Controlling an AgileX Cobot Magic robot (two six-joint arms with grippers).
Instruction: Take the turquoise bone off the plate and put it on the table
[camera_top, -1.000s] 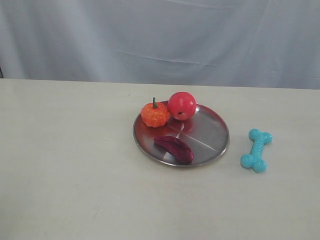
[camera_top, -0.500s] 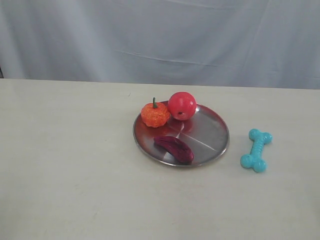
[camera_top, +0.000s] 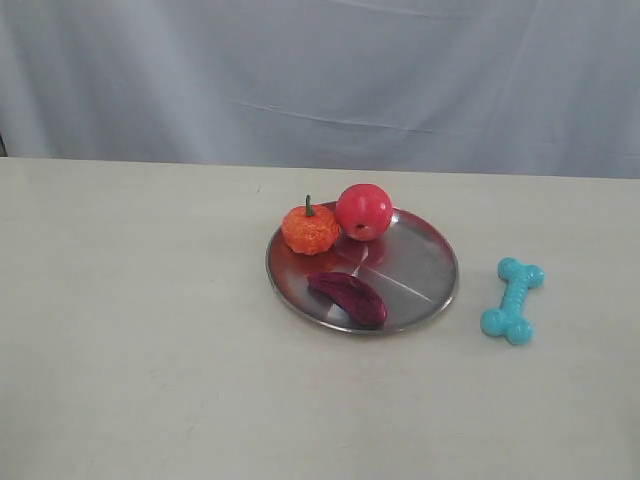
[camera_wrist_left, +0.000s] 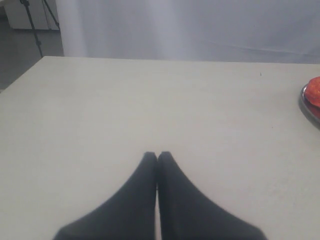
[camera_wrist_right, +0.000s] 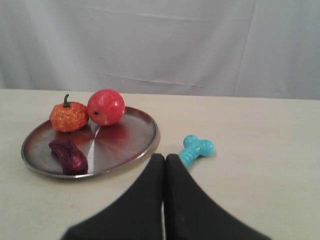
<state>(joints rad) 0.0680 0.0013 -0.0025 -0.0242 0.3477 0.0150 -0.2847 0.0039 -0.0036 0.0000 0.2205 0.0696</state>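
The turquoise bone (camera_top: 513, 300) lies flat on the cream table (camera_top: 150, 330), a little to the right of the silver plate (camera_top: 425, 265) and clear of its rim. In the right wrist view the bone (camera_wrist_right: 196, 149) sits just past my right gripper (camera_wrist_right: 164, 158), which is shut with nothing in it. My left gripper (camera_wrist_left: 157, 155) is shut and empty over bare table, far from the plate (camera_wrist_left: 306, 104). Neither gripper shows in the exterior view.
On the plate rest a small orange pumpkin (camera_top: 309, 228), a red apple (camera_top: 363, 211) and a dark purple elongated piece (camera_top: 348, 296). A grey-white curtain (camera_top: 320, 70) hangs behind the table's far edge.
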